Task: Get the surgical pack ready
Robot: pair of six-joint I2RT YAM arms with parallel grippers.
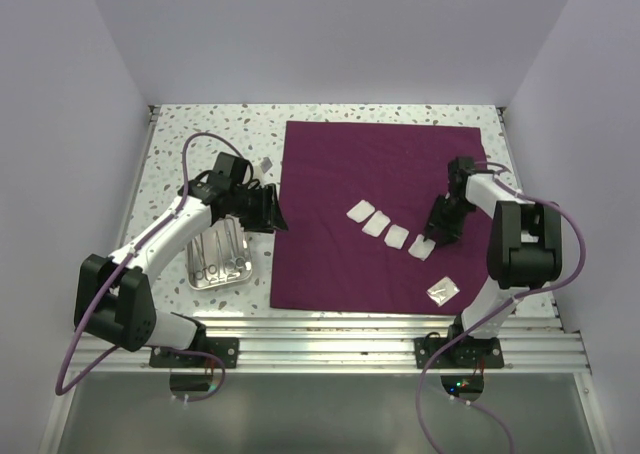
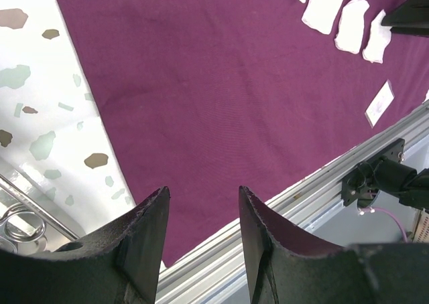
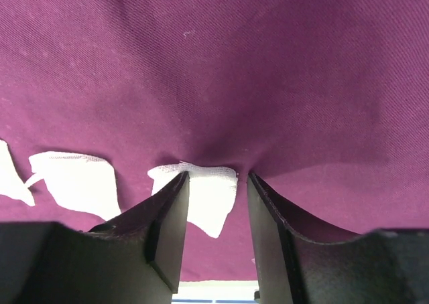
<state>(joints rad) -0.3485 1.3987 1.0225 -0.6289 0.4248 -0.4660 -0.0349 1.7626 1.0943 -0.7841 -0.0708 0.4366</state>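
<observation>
While the small packet (image 1: pixel 442 290) lies loose by the near right corner of the maroon cloth (image 1: pixel 380 164), which is spread flat on the table (image 1: pixel 200 144), any drag on that cloth could, as I judge it, slide the packet toward the near edge. At the near left, just off the cloth, the steel tray (image 1: pixel 215 284) holds the instruments (image 1: pixel 218 254), and a careless sweep of the left arm could knock it. Farther in, a diagonal row of gauze squares (image 1: pixel 385 226) crosses the cloth, and the risk is greatest at its near right end. There the right gripper (image 3: pixel 216 175) stands with its tips pressed onto the fabric, which puckers between them. A closing pinch could catch cloth along with the gauze square (image 3: pixel 208 197) and disturb the whole row. Its jaws are partly open with the left finger over that square and the right finger beside it, so nothing is held. Slightly farther and to the left, the left gripper (image 2: pixel 203 190) hovers over the cloth's left edge, jaws about half open and empty.
</observation>
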